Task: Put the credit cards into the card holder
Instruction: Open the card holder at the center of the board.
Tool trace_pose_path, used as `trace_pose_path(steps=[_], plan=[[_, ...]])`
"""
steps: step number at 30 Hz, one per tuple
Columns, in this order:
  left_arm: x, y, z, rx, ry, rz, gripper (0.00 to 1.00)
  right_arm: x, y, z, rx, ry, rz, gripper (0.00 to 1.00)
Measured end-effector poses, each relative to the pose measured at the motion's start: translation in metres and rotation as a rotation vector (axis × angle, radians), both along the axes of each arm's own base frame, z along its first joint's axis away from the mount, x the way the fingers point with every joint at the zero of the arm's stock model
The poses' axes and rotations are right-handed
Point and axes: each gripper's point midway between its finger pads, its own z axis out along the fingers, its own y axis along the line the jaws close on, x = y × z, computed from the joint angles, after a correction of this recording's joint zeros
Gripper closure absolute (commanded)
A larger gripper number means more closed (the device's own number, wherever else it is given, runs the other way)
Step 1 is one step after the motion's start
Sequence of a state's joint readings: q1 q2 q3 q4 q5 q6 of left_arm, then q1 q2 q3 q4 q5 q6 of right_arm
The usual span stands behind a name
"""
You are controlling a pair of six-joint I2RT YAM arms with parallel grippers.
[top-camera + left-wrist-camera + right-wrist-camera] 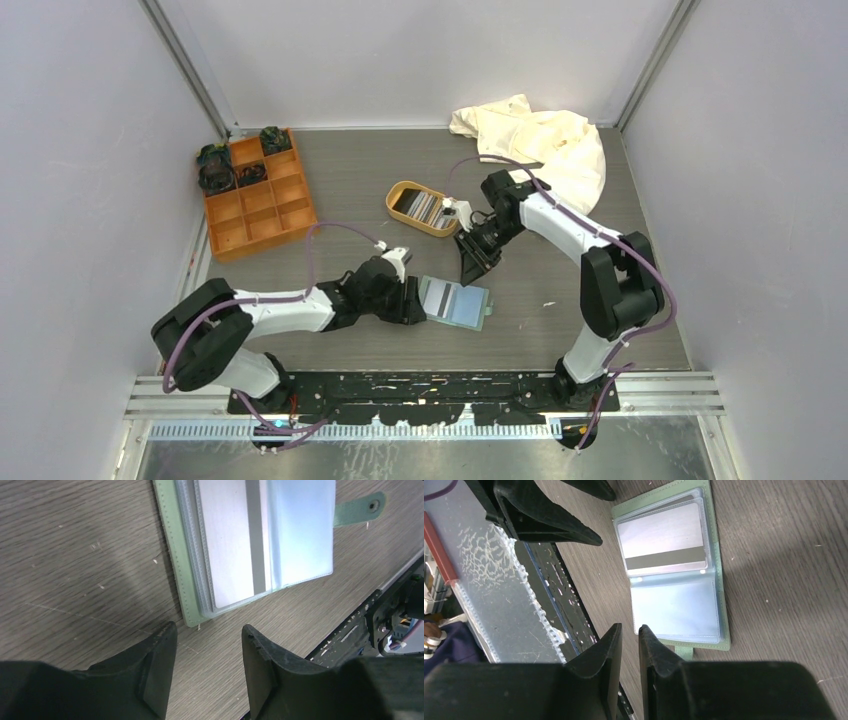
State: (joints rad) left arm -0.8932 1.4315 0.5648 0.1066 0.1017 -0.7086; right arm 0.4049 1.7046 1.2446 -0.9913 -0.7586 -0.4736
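The card holder (456, 304) lies open and flat on the table (350, 160), in front of the two arms and nearer to the middle. In its clear sleeves one grey-white card (230, 545) with a dark stripe is visible, and the sleeve beside it looks light blue. The tab (360, 507) with the snap button sticks out from the right edge in the left wrist view. The left gripper (207, 640) stands low over the table, just beside a corner of the holder; its fingers (160, 665) are about half open and there is nothing between them. The right gripper (629, 630) hangs above the other side of the holder, with only a narrow gap between its fingers, and no card is in that gap. More credit cards (422, 206) lie in the oval tan tray (437, 231), behind the holder and near the right arm. An orange compartment box (257, 195) stands at the back left, and a cream cloth (540, 140) lies at the back right.
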Motion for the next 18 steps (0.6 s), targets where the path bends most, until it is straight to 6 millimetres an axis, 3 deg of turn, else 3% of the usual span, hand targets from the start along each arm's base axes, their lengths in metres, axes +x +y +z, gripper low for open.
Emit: trace_pose_path(steps=[10, 18], plan=[[-0.004, -0.027, 0.001, -0.129, 0.045, -0.038, 0.50, 0.007, -0.009, 0.023, 0.029, -0.083, -0.035, 0.74], [-0.015, -0.039, 0.003, -0.186, 0.042, -0.089, 0.51, 0.027, -0.043, 0.058, 0.086, -0.201, -0.173, 0.71]])
